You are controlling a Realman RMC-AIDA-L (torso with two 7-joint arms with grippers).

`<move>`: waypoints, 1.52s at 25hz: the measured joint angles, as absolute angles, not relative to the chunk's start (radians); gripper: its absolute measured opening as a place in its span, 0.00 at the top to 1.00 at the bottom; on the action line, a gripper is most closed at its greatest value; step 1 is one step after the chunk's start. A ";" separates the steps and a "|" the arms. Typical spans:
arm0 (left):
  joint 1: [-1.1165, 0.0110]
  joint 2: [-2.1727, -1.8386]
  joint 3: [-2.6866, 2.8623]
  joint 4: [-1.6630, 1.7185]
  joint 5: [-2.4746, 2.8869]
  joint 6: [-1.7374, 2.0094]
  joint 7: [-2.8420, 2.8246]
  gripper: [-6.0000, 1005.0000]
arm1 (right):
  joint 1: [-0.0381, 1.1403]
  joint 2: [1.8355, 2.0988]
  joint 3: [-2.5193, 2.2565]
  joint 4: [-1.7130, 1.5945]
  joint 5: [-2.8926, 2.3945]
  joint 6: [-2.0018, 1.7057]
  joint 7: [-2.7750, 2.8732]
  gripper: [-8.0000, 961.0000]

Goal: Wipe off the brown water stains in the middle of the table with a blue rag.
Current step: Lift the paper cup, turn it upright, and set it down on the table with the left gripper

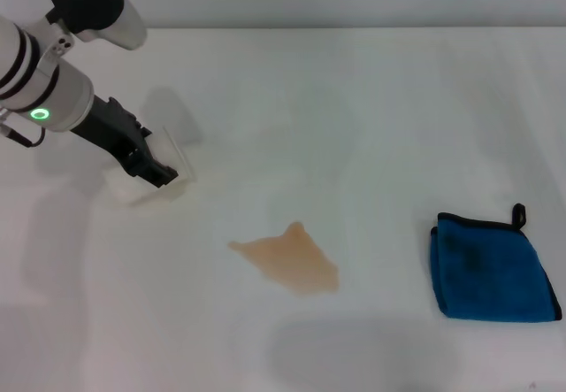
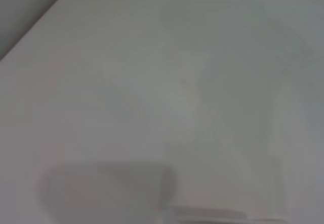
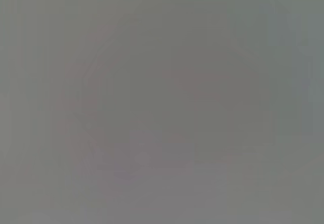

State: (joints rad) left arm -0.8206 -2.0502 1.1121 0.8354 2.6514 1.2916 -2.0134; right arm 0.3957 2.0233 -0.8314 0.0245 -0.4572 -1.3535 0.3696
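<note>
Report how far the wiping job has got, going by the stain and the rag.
Nothing looks done: the tan-brown liquid stain lies whole on the white table. In hand: the left tool is at a translucent whitish cup on the robot's left, away from the cloth. Left: the folded blue fluffy rag sits untouched to the right of the stain; it must be picked up and wiped across. The right arm is out of sight.

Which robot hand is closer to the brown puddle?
Left. The left gripper is at a whitish cup, left of and behind the brown water stains. The right gripper shows in no view.
</note>
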 joint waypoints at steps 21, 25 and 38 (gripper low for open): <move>-0.560 -2.077 1.154 1.197 2.465 1.108 -2.089 0.39 | 0.398 2.019 -0.830 0.011 -0.455 -1.348 0.370 0.13; -0.511 -2.078 1.247 1.198 2.416 0.974 -2.089 0.41 | 0.397 2.018 -0.830 0.009 -0.454 -1.342 0.370 0.13; -0.297 -2.078 1.600 1.261 2.274 0.432 -2.084 0.49 | 0.392 2.017 -0.810 0.000 -0.453 -1.330 0.370 0.13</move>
